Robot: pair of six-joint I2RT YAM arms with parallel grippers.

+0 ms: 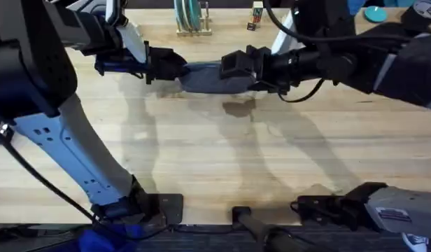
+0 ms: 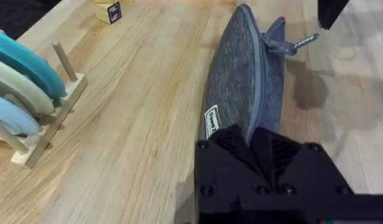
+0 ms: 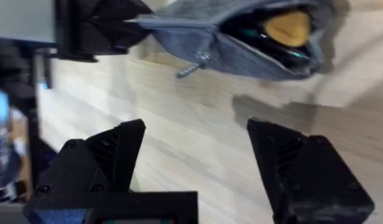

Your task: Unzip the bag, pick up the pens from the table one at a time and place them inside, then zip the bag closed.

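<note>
From overhead we see the bag (image 1: 205,77) lying near the far edge of the bench (image 1: 215,154), its long axis running left to right between the 2 arms. The left gripper (image 1: 159,65) is clamped on the bag's left end, and the right gripper (image 1: 233,66) sits at the bag's right end, though from here we cannot tell how its fingers stand. A rack of round discs (image 1: 189,17) stands on the bench behind the bag. In the left wrist view the bag (image 2: 247,81) stretches straight away from the left gripper (image 2: 260,146), whose fingers are pinched together on the near end of the blue-grey fabric; we see a white label by the seam and the zipper pull (image 2: 291,45) near the far end. The disc rack (image 2: 30,93) stands off to the side. In the right wrist view the right gripper (image 3: 198,140) hangs with its fingers spread wide, apart from the bag (image 3: 241,34). The bag's mouth gapes open there, and something yellow (image 3: 285,28) shows inside it.
</note>
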